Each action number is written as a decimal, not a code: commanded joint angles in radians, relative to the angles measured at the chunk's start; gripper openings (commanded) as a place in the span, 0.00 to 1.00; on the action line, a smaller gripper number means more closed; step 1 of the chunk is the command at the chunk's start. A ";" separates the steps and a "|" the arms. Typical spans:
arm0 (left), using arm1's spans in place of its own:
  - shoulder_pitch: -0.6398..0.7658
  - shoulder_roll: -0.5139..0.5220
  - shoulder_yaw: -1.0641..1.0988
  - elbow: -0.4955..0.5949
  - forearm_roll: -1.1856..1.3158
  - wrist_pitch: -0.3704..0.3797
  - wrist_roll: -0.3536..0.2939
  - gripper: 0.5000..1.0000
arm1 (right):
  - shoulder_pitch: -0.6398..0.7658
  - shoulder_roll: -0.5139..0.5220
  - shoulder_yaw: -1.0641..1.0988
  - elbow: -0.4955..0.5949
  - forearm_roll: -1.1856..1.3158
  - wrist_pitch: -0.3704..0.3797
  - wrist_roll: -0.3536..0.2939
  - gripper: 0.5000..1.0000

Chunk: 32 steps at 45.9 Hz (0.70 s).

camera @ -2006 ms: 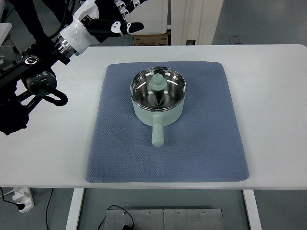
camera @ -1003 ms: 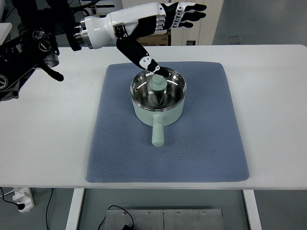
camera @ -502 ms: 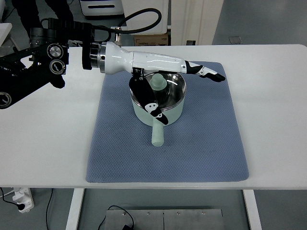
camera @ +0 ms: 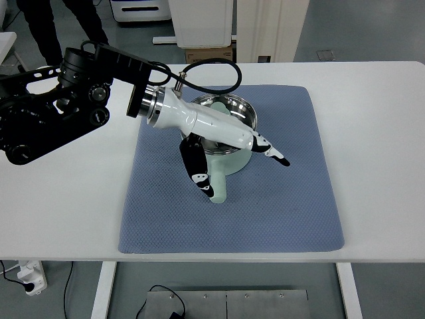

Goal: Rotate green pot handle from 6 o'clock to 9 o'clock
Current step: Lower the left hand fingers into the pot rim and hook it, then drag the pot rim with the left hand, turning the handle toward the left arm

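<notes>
The pale green pot (camera: 234, 108) with a steel inside stands on the blue mat (camera: 292, 199). Part of it is hidden under my left hand. Its handle (camera: 220, 187) points toward the near edge, at 6 o'clock. My left hand (camera: 242, 174) reaches in from the left over the pot and is open. The thumb (camera: 197, 173) hangs down along the left side of the handle. The other fingers (camera: 273, 153) stretch out to the right of the handle, above the mat. I cannot tell if the thumb touches the handle.
The mat lies on a white table (camera: 372, 133). My left arm's black joints (camera: 60, 113) sit over the table's left part. A person's legs (camera: 46, 26), a cardboard box (camera: 209, 54) and a white cabinet (camera: 199, 20) stand behind the table.
My left hand has swung down and toward the near side, from above the pot's rim to astride the handle. The pot and handle have not moved.
</notes>
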 commanded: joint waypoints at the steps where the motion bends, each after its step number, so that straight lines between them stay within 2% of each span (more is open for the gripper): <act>1: -0.017 0.000 0.039 -0.005 -0.001 0.000 0.000 1.00 | 0.000 0.000 0.000 0.000 0.000 0.000 0.000 1.00; 32: -0.068 -0.049 0.233 0.001 0.094 0.000 0.003 1.00 | 0.000 0.000 0.000 0.000 0.000 0.000 0.000 1.00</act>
